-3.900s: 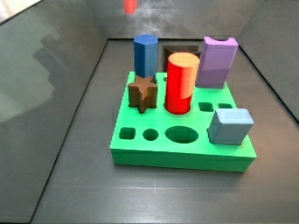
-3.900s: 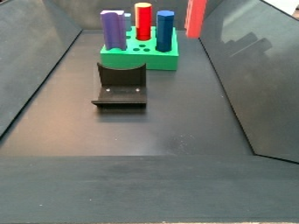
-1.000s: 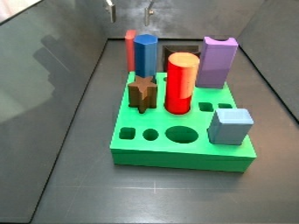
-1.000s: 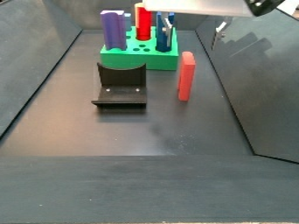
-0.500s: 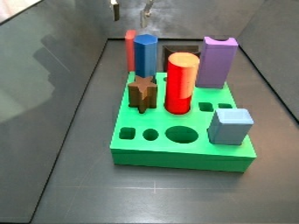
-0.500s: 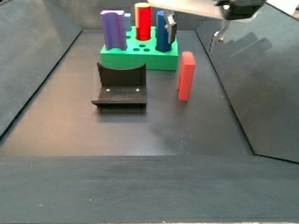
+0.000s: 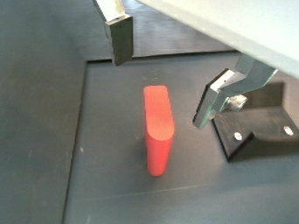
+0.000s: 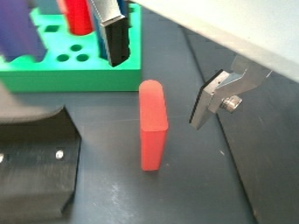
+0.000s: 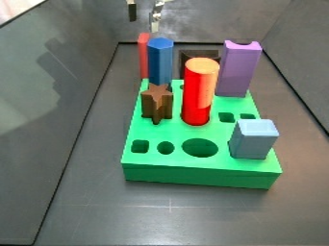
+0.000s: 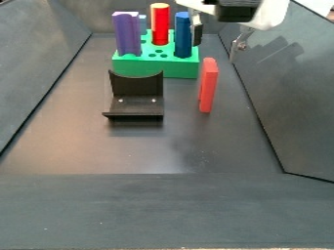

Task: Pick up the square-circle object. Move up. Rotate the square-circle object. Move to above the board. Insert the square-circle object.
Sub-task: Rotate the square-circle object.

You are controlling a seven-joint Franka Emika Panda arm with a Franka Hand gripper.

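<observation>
Fingers (image 7: 119, 38) of the gripper (image 7: 163, 72) hang spread wide with nothing between them, above the square-circle object (image 7: 158, 128), which stands upright on the dark worktop (image 7: 105, 166), apparently clear of both pads. In a side view the fixture (image 10: 135, 95) sits left, the board (image 10: 155, 64) behind it, the red peg (image 10: 208, 84) just beside the board's right edge.

Square-circle object (image 10: 206, 85) is stood upright on floor just right of board (image 10: 156, 65); fixture (image 10: 135, 94) in front; gripper (image 10: 213, 32) is hung above, w/ nothing held.
</observation>
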